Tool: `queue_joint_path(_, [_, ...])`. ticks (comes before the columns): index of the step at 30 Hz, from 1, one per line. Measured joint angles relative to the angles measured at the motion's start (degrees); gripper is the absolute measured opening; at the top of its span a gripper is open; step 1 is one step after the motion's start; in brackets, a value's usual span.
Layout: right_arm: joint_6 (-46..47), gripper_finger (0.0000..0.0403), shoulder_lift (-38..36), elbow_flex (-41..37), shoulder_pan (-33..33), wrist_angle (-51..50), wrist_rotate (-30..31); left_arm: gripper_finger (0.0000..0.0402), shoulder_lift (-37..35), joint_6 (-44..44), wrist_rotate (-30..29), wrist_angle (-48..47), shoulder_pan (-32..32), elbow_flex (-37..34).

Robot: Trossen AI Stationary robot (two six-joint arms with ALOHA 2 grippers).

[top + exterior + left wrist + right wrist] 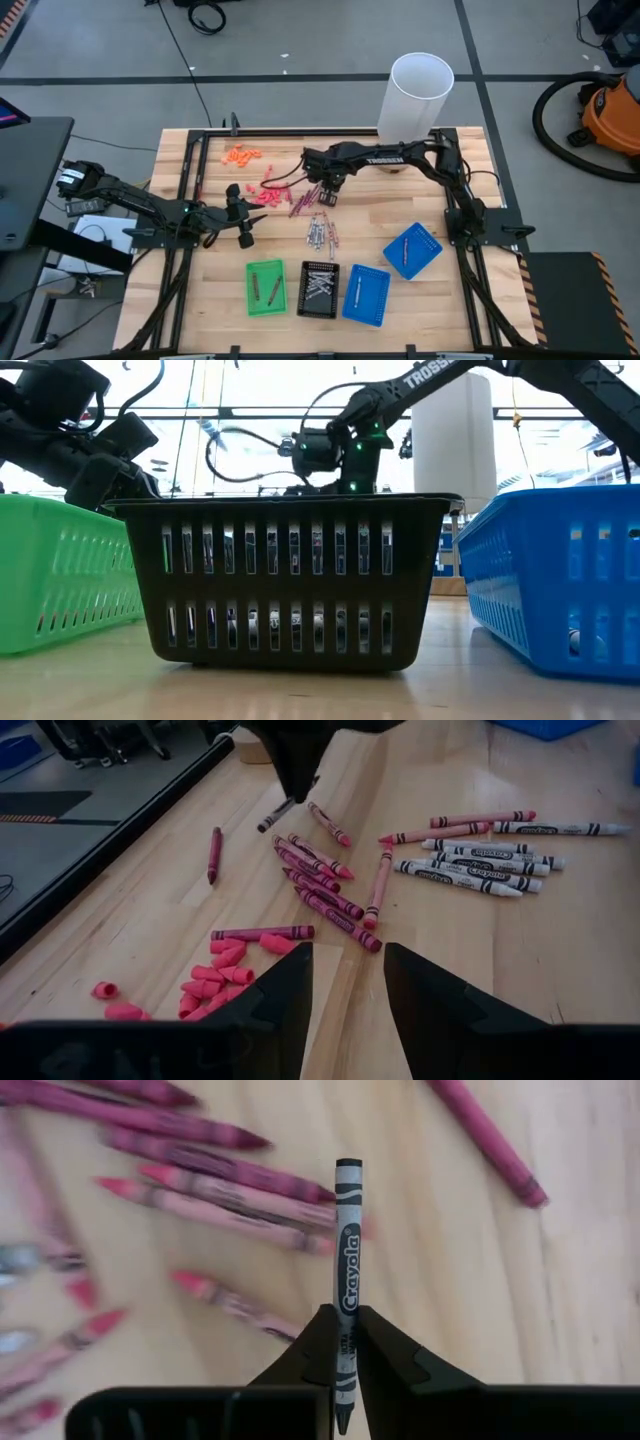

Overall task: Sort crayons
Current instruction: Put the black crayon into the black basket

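Observation:
Maroon crayons (320,885) and silvery grey crayons (480,860) lie loose on the wooden table, the maroon ones (303,203) just far of the grey ones (322,235). My right gripper (328,192) hangs over the maroon crayons, shut on one grey crayon (347,1250). It also shows in the left wrist view (295,775). My left gripper (350,970) is open and empty, low over the table left of the crayons (245,213), beside the coral-pink bits (215,975). My right gripper pinches the grey crayon between its two fingertips (385,1350), on the wrapper near one end (346,1342). The crayon lies slantwise across the fingertips, and most of its length sticks out past them. The fingers point down from above. The crayon hangs slanted between them (277,816).
Near the front edge stand a green tray (265,288), a black tray (320,290) and a blue tray (366,296); a second blue tray (412,250) sits to their right. A white cylinder (420,95) stands at the back. Orange bits (241,155) lie far left.

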Motion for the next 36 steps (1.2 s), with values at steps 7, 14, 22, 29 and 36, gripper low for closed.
queue_joint_path(7, [1.0, 0.0033, -0.4, 1.0, 3.6, -2.2, -0.4, 0.0137, 0.0, -0.2, 0.0, -0.3, 0.0, 0.0])
queue_joint_path(14, [3.6, 0.0033, -1.9, 1.0, 6.6, -2.6, -0.4, 0.0137, 0.0, -0.2, 0.0, -0.4, 0.0, 0.0])
queue_joint_path(22, [6.1, 0.0033, -3.6, 1.1, 11.7, -0.8, -0.2, 0.0137, 0.0, -0.8, 0.0, -0.5, 0.0, 0.0])
queue_joint_path(29, [7.6, 0.0033, -3.8, 1.1, 16.7, 1.0, 0.1, 0.0137, 0.0, -2.9, 0.0, -0.5, 0.0, 0.0])
queue_joint_path(36, [10.5, 0.0033, -4.9, 1.1, 21.3, 1.0, 5.2, 0.0137, 0.0, -7.4, 0.0, -1.7, 0.0, 0.0])
